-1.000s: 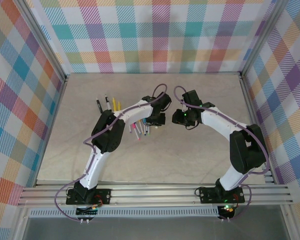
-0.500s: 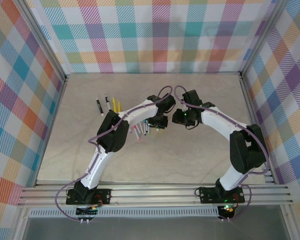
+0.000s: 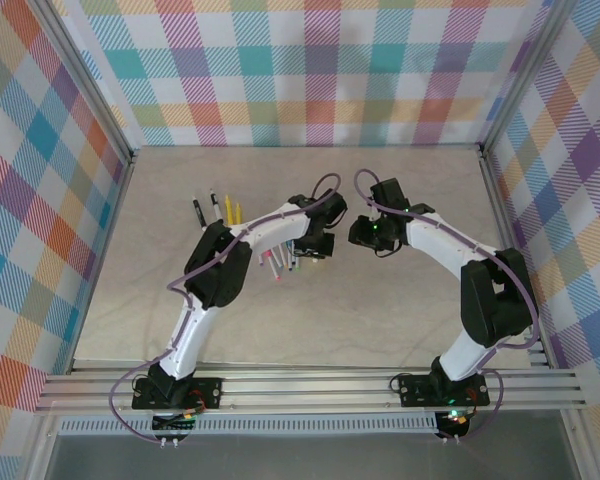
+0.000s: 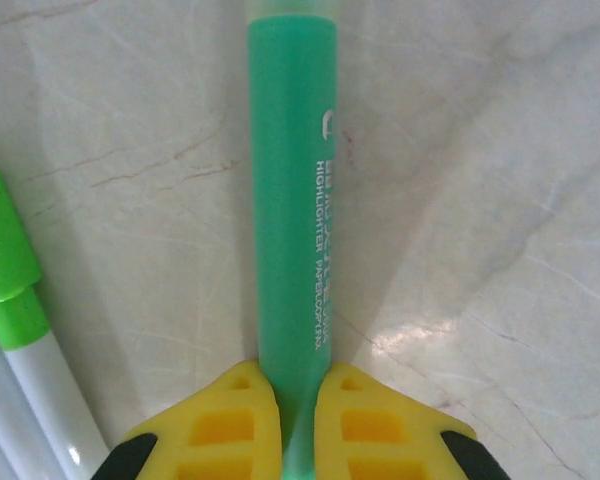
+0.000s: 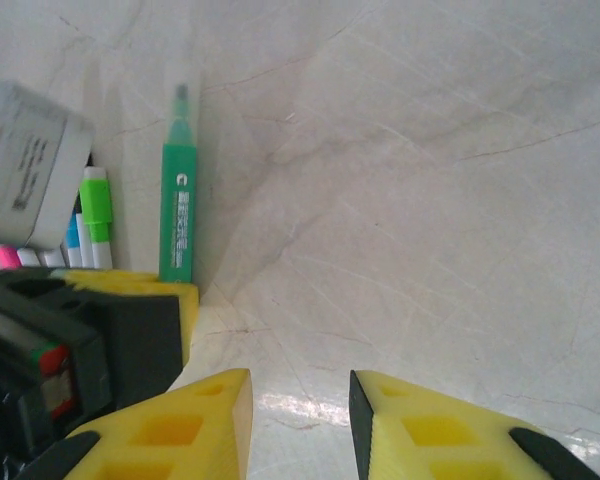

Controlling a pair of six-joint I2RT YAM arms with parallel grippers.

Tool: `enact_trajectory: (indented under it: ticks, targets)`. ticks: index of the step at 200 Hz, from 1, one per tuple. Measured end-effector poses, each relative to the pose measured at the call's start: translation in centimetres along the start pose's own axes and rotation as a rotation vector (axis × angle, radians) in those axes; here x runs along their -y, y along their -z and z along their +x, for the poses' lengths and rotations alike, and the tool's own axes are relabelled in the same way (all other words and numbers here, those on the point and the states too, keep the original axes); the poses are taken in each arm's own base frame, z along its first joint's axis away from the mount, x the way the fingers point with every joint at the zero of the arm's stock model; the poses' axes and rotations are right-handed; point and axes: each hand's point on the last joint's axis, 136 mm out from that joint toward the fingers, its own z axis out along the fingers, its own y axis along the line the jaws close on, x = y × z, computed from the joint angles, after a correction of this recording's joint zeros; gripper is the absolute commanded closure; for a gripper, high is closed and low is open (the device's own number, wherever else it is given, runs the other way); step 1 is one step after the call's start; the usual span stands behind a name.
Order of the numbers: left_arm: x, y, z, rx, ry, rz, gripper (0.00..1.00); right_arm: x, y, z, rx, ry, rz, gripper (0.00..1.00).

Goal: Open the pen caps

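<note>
L tool (image 4: 297, 430) is clamped narrow on the green pen (image 4: 292, 200), yellow fingertips (image 4: 242, 425) pinching its near end from both sides. The pen lies flat on the tabletop (image 4: 480, 180) and runs straight out ahead of the tool. Its far end turns paler, prob. the cap (image 4: 292, 8), on.

Just left of L tool lies a white pen (image 4: 50, 400) w/ green cap (image 4: 5, 245) on, roughly parallel to the green pen and not touching it.

R tool (image 5: 298, 420) is part-open, fingers apart w/ bare tabletop btwn them, holding nothing. Seen from R tool, the green pen sits ahead and to the left. A blue cap (image 5: 72, 232) and a pink cap (image 5: 7, 258) lie further left, past the green-capped pen.

Top view: both tools are near each other mid-tabletop, tips facing, not touching. More pens (image 3: 280, 262) are bunched beside the L arm (image 3: 265, 228), behind L tool. Two pens (image 3: 215, 208) and two pencils lie well apart, further off on that side.
</note>
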Motion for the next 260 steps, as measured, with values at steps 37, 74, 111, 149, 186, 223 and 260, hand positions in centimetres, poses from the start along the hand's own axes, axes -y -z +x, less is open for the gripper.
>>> enact_trajectory:
  ticks: [37,74,111,149,186,223,260]
  targets:
    - [1.0,1.2,4.4,-0.089,-0.021,0.138,1.0,0.1,-0.2,0.0,-0.008,-0.05,-0.034,0.59]
    - [3.3,3.5,6.1,-0.115,-0.041,0.291,1.0,-0.3,-1.3,0.4,-0.039,-0.116,-0.114,0.54]
    - [4.3,4.8,6.5,-0.101,-0.051,0.373,1.0,-0.8,-2.7,1.3,-0.088,-0.165,-0.175,0.52]
    - [4.6,4.6,6.8,-0.11,-0.053,0.399,1.0,-1.3,-3.3,1.8,-0.113,-0.192,-0.227,0.52]
    - [4.8,4.6,6.7,-0.108,-0.055,0.409,1.0,-2.0,-3.6,1.7,-0.123,-0.204,-0.27,0.52]
    - [4.9,4.7,6.8,-0.112,-0.056,0.416,1.0,-2.1,-4.2,1.9,-0.139,-0.221,-0.281,0.53]
    - [5.1,4.8,6.9,-0.117,-0.057,0.424,1.0,-1.9,-5.1,2.3,-0.162,-0.231,-0.285,0.56]
